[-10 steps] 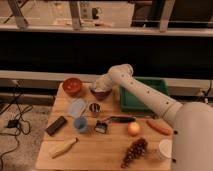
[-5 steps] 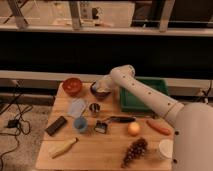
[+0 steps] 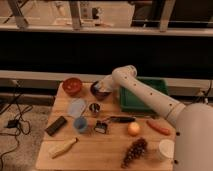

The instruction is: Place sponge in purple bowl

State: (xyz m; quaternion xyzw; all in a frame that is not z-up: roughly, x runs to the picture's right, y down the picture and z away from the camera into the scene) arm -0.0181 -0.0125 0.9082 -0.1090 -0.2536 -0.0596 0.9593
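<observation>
Wooden table point(image 3: 95, 150) carries two bowls, one red-orange bowl point(image 3: 72, 86) and one dark, round purple bowl point(image 3: 98, 93) just beside it, plus one blue cup point(image 3: 80, 123) and one green tray point(image 3: 159, 86). Since half a second ago the gripper point(image 3: 105, 85) has hardly shifted, hanging over the purple bowl's right rim; its grip cannot be told. The sponge cannot be made out.

White tool point(image 3: 105, 85) over purple bowl point(image 3: 97, 94) (dark)

Lab test setup: wooden table point(image 3: 107, 150), railing point(image 3: 115, 30) behind, floor cables point(image 3: 15, 117); tool point(image 3: 103, 86) at purple bowl point(image 3: 98, 94).
</observation>
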